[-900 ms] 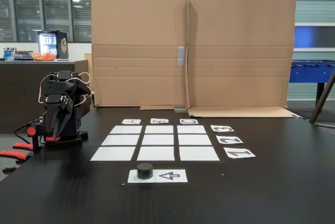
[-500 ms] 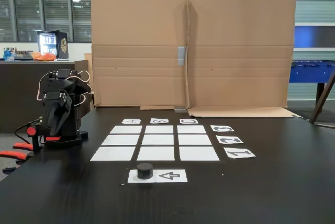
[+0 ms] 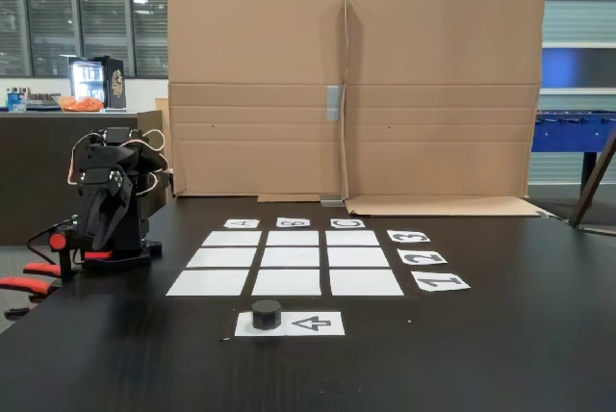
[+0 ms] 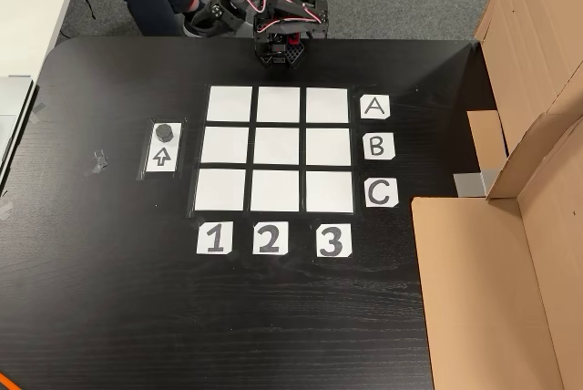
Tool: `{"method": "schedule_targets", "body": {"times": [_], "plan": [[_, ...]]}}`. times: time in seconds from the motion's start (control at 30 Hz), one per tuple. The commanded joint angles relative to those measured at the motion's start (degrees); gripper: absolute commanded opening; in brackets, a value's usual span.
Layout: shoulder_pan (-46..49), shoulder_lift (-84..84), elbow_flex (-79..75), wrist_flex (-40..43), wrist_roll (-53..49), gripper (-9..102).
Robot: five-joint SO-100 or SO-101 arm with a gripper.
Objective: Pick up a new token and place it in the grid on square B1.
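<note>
so the small squat black hexagonal token (image 3: 266, 313) (image 4: 164, 130) is sitting on the white paper sheet printed with an arrow (image 3: 310, 323) (image 4: 162, 156), just beside the three-by-three grid of white paper squares (image 3: 287, 259) (image 4: 275, 148). every cell, including square b1 (image 4: 225, 145), is lying bare. the black folded-up arm's gripper (image 3: 108, 208) is hanging well apart; can't tell how its jaws are standing.

The black token (image 4: 164, 130) sits upright beside the grid (image 4: 278, 148), whose square B1 (image 4: 224, 145) lies bare
</note>
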Motion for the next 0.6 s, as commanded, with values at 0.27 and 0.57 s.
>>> {"method": "schedule_targets", "body": {"times": [0.27,0.57], "plan": [[-1.14,-25.49,-24.7,6.94,-2.11,19],[-4.31,-38.23,-41.92,16.44,-2.81,20]]}}
